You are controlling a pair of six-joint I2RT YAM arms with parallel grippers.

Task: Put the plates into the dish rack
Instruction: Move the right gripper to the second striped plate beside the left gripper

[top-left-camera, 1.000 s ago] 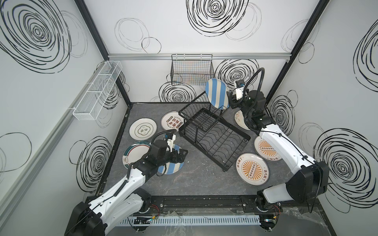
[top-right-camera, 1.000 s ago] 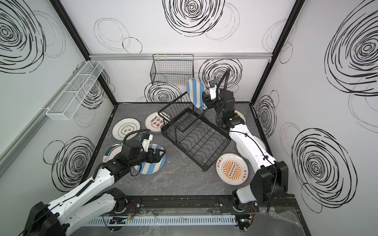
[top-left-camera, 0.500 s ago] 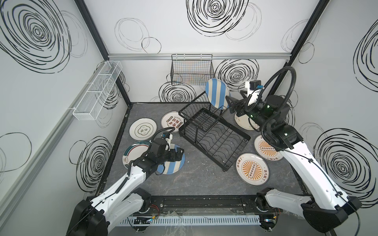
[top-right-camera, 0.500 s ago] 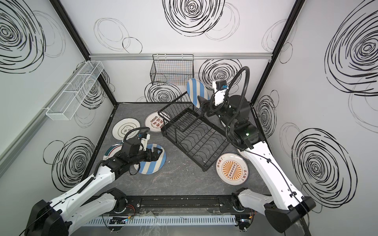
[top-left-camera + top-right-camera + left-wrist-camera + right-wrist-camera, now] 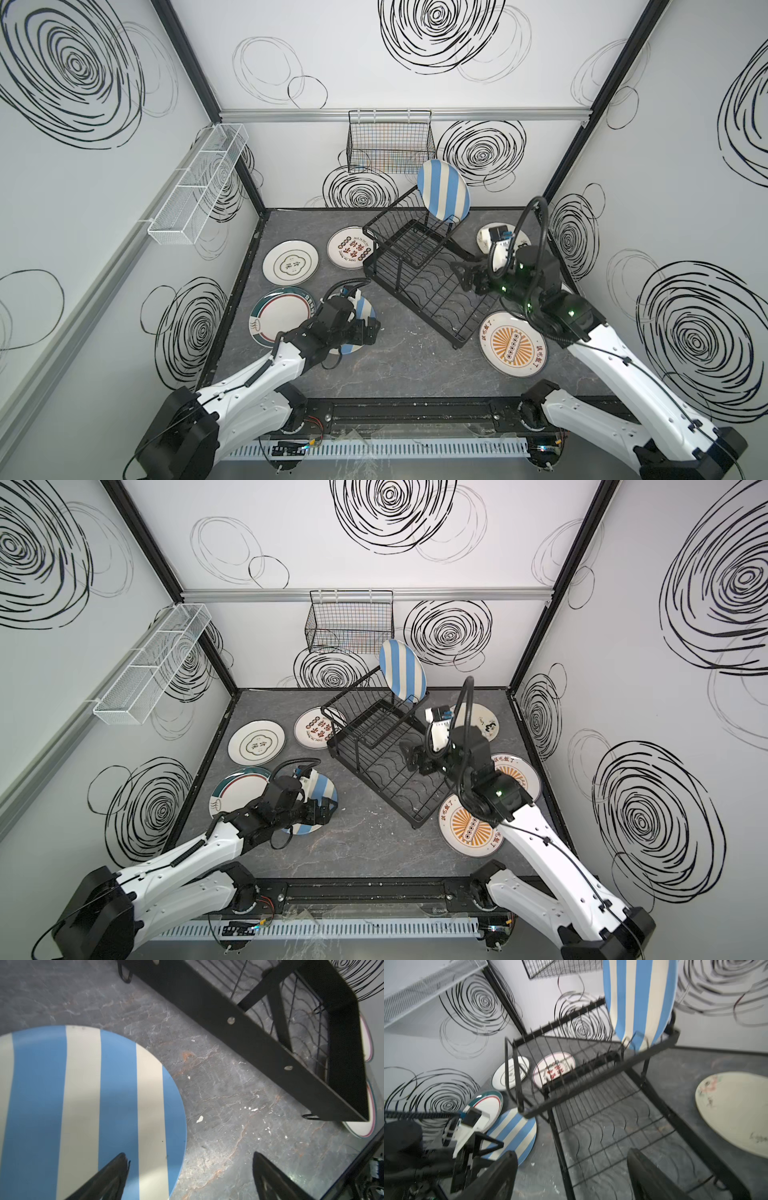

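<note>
Right pincer [image 5: 464, 277] pulled back, upright striped plate [image 5: 443, 190] beyond

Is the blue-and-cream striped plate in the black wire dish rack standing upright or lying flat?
Upright: the striped plate stands on edge in the upper shelf of the rack, its face rising well above the wires.

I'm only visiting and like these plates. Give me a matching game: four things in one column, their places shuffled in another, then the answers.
1. upright striped plate
2. flat striped plate
3. front orange sunburst plate
4. black wall basket

A. hanging on the back wall
B. on the table at the dish rack's near corner
C. standing on edge in the rack's upper shelf
D. on the table by the left gripper

Pairs: 1-C, 2-D, 3-B, 4-A
</note>
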